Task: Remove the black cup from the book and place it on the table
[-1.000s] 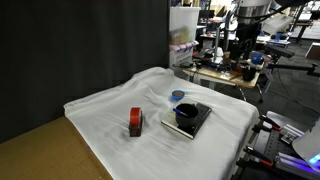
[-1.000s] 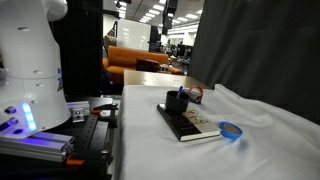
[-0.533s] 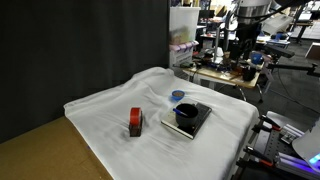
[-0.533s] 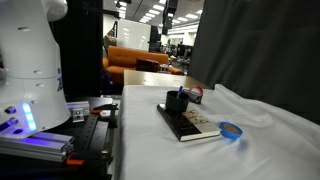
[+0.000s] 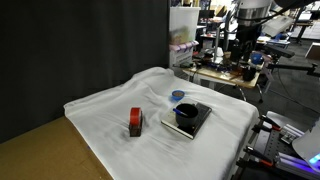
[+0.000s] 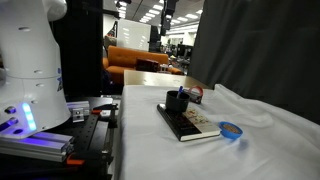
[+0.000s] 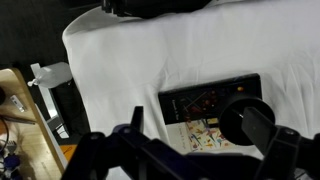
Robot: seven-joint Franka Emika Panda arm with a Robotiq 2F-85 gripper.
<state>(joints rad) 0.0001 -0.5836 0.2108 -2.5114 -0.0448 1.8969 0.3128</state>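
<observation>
The black cup (image 5: 186, 114) (image 6: 177, 101) stands on the book (image 5: 197, 122) (image 6: 198, 124), which lies flat on the table (image 5: 100, 108) under a white cloth. In the wrist view I look down from high up on the book (image 7: 200, 100), with the cup (image 7: 234, 120) on its right part. My gripper (image 7: 198, 114) is open, its two dark fingers (image 7: 137, 118) spread wide, far above the cup and touching nothing. In an exterior view the arm (image 5: 245, 25) hangs high at the back right, well away from the table.
A red and black tape dispenser stands left of the book, and a blue round bowl stands beside the book. Bare brown wood (image 5: 40, 150) shows at the cloth's edge. The robot base (image 6: 30, 70) and cluttered benches border the table.
</observation>
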